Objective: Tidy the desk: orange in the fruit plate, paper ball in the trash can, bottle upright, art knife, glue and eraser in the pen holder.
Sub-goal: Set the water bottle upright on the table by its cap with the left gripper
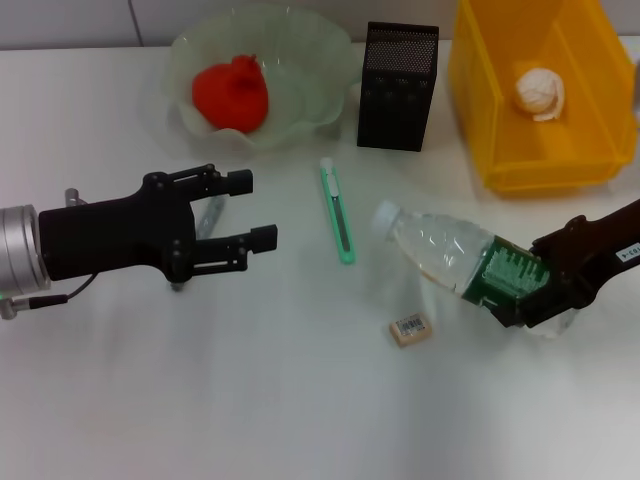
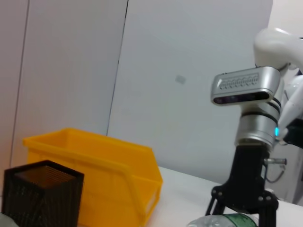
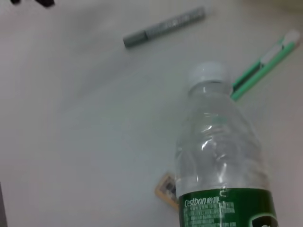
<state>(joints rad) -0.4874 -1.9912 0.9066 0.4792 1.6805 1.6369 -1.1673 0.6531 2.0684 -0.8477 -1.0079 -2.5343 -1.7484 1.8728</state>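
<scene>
On the desk's left, my left gripper (image 1: pixel 262 208) is hovering with jaws spread wide, holding nothing. The grey glue stick (image 1: pixel 207 217) is lying under its fingers, mostly hidden from the head camera; the right wrist view is showing it flat on the white desk (image 1: pixel 250 400).

Behind that, the orange (image 1: pixel 231 93) is sitting in the pale green fruit plate (image 1: pixel 318 62). Right of the plate, the black mesh pen holder (image 1: pixel 397 86) is standing upright.

Mid-desk, the green art knife (image 1: pixel 337 209) is lying flat, pointing away from me. The eraser (image 1: pixel 410 328) is sitting nearer me, just left of the bottle's base.

Further right, the water bottle (image 1: pixel 440 247) is tilting, cap pointing up-left, with my right gripper (image 1: pixel 520 290) clamping its green-labelled lower end.

Far right at the back, the paper ball (image 1: pixel 538 92) is resting inside the yellow bin (image 1: pixel 478 92).
</scene>
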